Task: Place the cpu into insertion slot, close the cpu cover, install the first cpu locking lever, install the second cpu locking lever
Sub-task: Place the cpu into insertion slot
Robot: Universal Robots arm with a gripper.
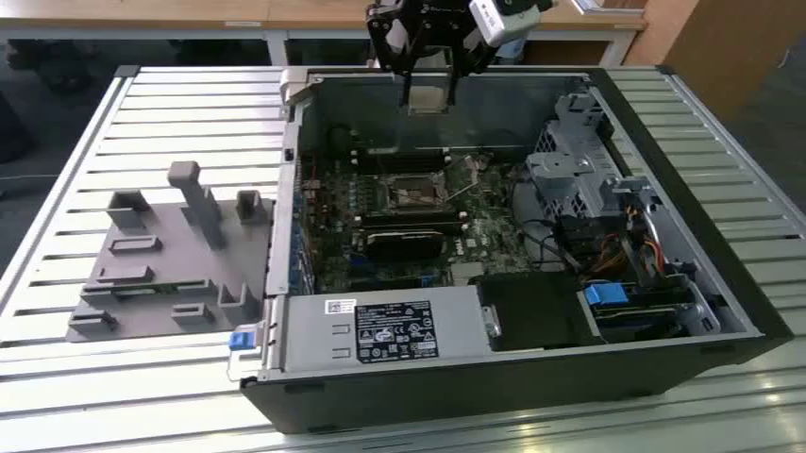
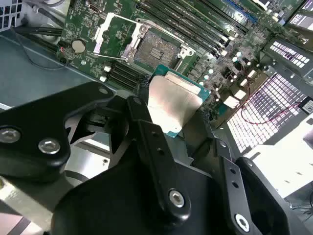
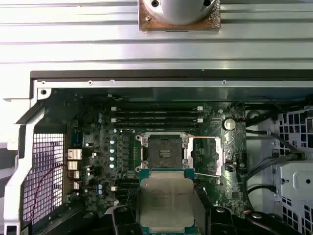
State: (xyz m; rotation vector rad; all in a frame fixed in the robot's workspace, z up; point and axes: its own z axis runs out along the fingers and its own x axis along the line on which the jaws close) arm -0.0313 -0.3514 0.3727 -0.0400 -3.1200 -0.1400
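My gripper (image 1: 428,94) is clamped on the cpu (image 3: 166,198) by two opposite edges, holding it above the board and apart from the insertion slot (image 3: 164,149). I judge it light, stiff and fragile underneath (edges only, never the contact face). I count one cpu, one insertion slot, one cpu cover (image 3: 208,154), swung open.

cpu (image 1: 428,98) in gripper (image 1: 429,92) above computer case (image 1: 504,389)
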